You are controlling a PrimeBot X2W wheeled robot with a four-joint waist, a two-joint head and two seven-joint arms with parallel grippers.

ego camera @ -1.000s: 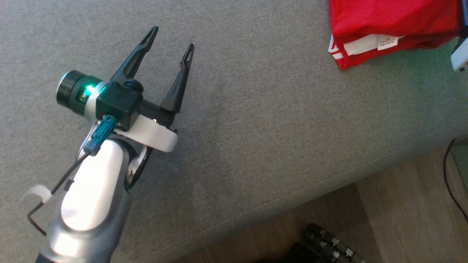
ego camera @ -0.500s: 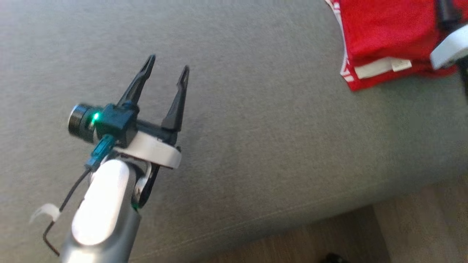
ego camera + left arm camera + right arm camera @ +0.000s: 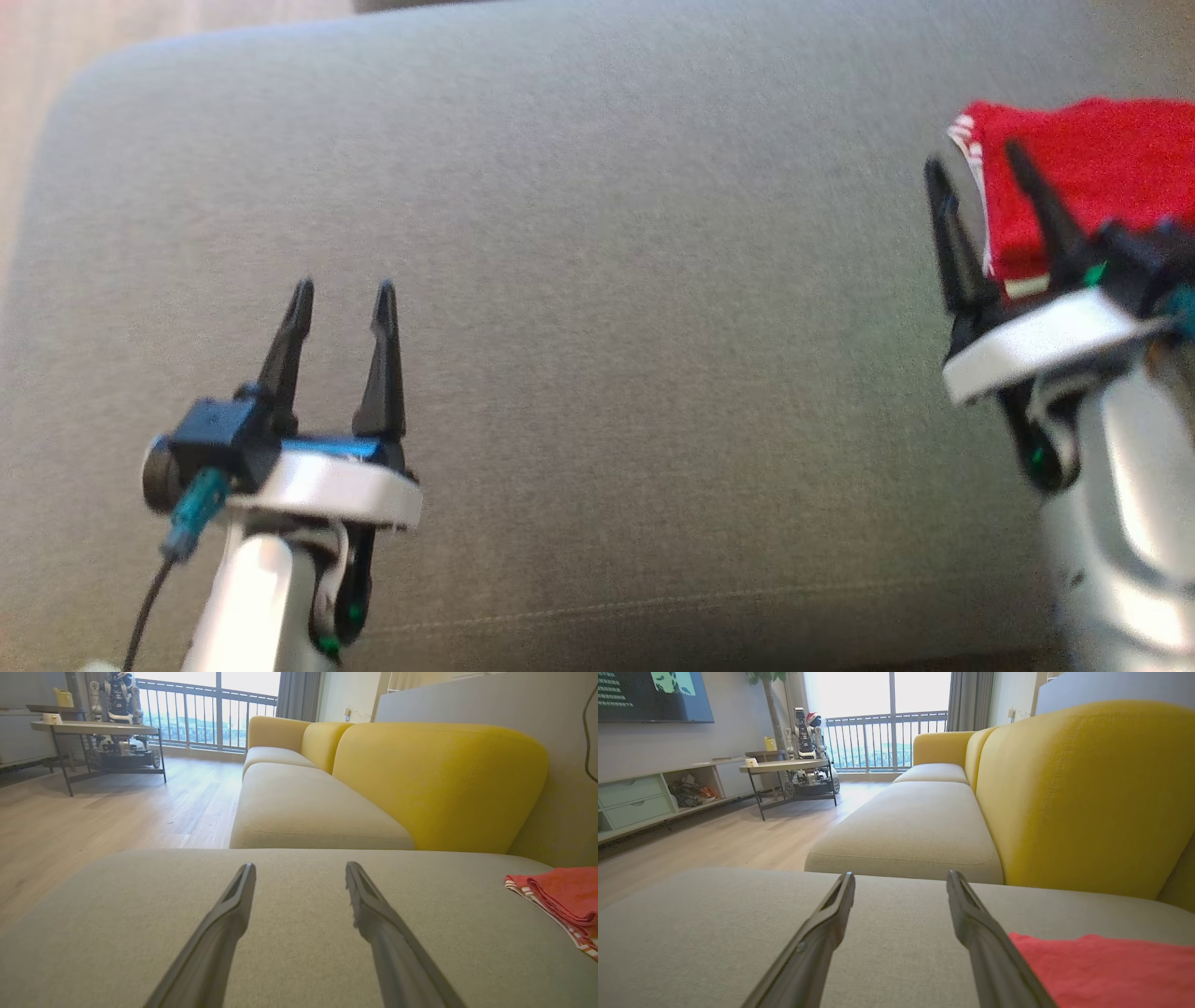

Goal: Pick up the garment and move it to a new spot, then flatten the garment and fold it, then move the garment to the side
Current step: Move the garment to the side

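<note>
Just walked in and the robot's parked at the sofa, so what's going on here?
A two-armed robot is working on a red garment on a grey cushion. The garment lies folded near the cushion's right end. Both the left gripper and the right gripper are open and empty; the right one hovers by the garment's edge. The fold-and-set-aside job looks about finished.

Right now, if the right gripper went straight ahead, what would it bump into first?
Probably the beige sofa seat, far ahead: the right gripper points low across the grey cushion toward it. The red garment lies beside that line, not in it. Depth is unclear.
</note>
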